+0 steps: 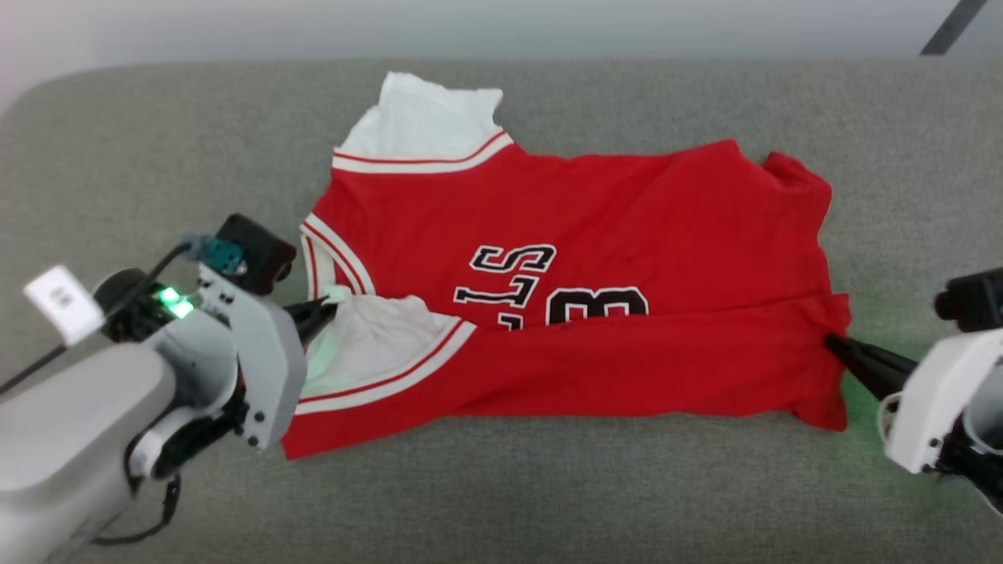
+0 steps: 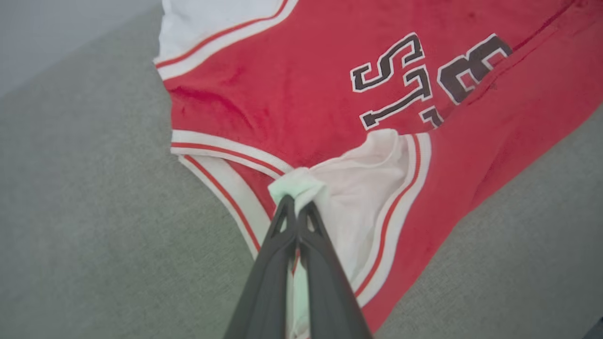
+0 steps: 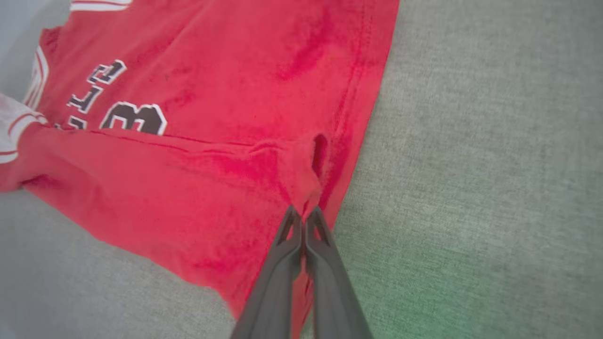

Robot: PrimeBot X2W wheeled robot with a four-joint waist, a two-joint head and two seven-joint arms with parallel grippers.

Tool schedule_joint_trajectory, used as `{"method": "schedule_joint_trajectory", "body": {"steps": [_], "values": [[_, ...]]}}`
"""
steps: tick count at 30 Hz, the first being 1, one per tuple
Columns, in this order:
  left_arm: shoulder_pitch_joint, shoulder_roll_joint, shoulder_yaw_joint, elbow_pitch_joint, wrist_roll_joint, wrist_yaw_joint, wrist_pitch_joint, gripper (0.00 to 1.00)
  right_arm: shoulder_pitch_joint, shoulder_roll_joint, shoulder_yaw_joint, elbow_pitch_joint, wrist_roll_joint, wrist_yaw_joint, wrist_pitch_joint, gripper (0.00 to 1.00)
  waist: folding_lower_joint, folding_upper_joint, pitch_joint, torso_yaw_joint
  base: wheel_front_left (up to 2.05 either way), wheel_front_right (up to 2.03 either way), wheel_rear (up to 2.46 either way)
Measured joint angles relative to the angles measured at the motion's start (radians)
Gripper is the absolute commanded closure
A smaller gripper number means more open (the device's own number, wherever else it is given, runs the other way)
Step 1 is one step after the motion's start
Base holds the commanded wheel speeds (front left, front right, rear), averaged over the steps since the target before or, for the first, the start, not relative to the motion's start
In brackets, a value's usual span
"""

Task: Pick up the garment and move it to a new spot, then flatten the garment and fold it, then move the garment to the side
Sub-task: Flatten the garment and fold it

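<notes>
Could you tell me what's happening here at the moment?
The robot is partway through folding a red jersey on a grey cushioned surface. Its left gripper is pinched shut on the near white sleeve, its right gripper on the red hem at the other end. The near long side lies folded over, covering part of the chest lettering.

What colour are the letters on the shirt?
The letters are black with white edges, on the red shirt. Left wrist view shows them best.
</notes>
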Motion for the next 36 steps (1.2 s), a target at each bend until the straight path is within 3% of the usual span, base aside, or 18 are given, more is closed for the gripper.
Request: {"method": "schedule_joint_trajectory", "body": {"steps": [8, 9, 11, 13, 14, 15, 16, 18, 19, 20, 21, 28, 36], "values": [[-0.010, -0.113, -0.021, 0.231, -0.073, -0.083, 0.067, 1.00, -0.046, 0.060, 0.021, 0.056, -0.025, 0.000, 0.067, 1.00, -0.0001, 0.0000, 0.035, -0.011, 0.00, 0.00, 0.00], [-0.010, -0.120, -0.017, 0.251, -0.082, -0.086, 0.068, 0.94, -0.048, 0.063, 0.023, 0.057, -0.027, 0.000, 0.075, 1.00, 0.0000, 0.0000, 0.033, -0.011, 0.00, 0.00, 0.00], [-0.009, -0.133, -0.009, 0.281, -0.113, -0.085, 0.080, 0.71, -0.057, 0.064, 0.024, 0.059, -0.029, 0.000, 0.089, 1.00, 0.0000, 0.0000, 0.026, -0.010, 0.00, 0.00, 0.00], [-0.008, -0.142, -0.006, 0.300, -0.126, -0.083, 0.089, 0.39, -0.060, 0.064, 0.024, 0.059, -0.031, 0.000, 0.102, 1.00, -0.0001, 0.0000, 0.017, -0.008, 0.00, 0.00, 0.00], [-0.007, -0.146, -0.002, 0.305, -0.136, -0.079, 0.091, 0.09, -0.060, 0.064, 0.024, 0.059, -0.031, 0.000, 0.102, 0.92, 0.0000, 0.0000, 0.012, -0.007, 0.00, 0.00, 0.00], [-0.007, -0.149, 0.001, 0.309, -0.142, -0.079, 0.095, 0.00, -0.061, 0.063, 0.023, 0.057, -0.034, 0.000, 0.103, 0.75, 0.0000, 0.0000, 0.006, -0.005, 0.00, 0.00, 0.00], [-0.007, -0.152, 0.003, 0.311, -0.148, -0.079, 0.097, 0.00, -0.062, 0.062, 0.023, 0.055, -0.040, 0.000, 0.100, 0.62, 0.0000, 0.0000, 0.001, -0.003, 0.00, 0.00, 0.00], [-0.006, -0.155, 0.006, 0.317, -0.157, -0.078, 0.098, 0.00, -0.066, 0.063, 0.019, 0.058, -0.048, 0.000, 0.099, 0.56, 0.0000, 0.0000, -0.012, 0.001, 0.00, 0.00, 0.00], [-0.005, -0.155, 0.007, 0.319, -0.161, -0.077, 0.098, 0.00, -0.066, 0.064, 0.020, 0.059, -0.049, 0.000, 0.100, 0.40, 0.0000, -0.0001, -0.019, 0.002, 0.00, 0.00, 0.00], [-0.003, -0.153, 0.010, 0.319, -0.165, -0.074, 0.098, 0.00, -0.066, 0.065, 0.019, 0.061, -0.053, 0.000, 0.100, 0.12, -0.0001, -0.0001, -0.027, 0.004, 0.00, 0.00, 0.00], [-0.002, -0.151, 0.012, 0.318, -0.165, -0.072, 0.096, 0.00, -0.066, 0.067, 0.017, 0.064, -0.056, 0.000, 0.100, 0.00, 0.0000, 0.0000, -0.035, 0.005, 0.00, 0.00, 0.00], [0.044, -0.120, 0.032, 0.276, -0.211, -0.039, 0.086, 0.00, -0.060, 0.072, -0.012, 0.071, -0.067, 0.000, 0.091, 0.00, 0.0000, 0.0000, -0.095, 0.012, 0.00, 0.00, 0.00], [0.132, -0.038, 0.029, 0.178, -0.288, 0.047, 0.150, 0.00, 0.006, 0.090, -0.129, 0.016, -0.094, 0.000, 0.079, 0.00, 0.0000, 0.0000, -0.135, -0.004, 0.00, 0.00, 0.00]]}}
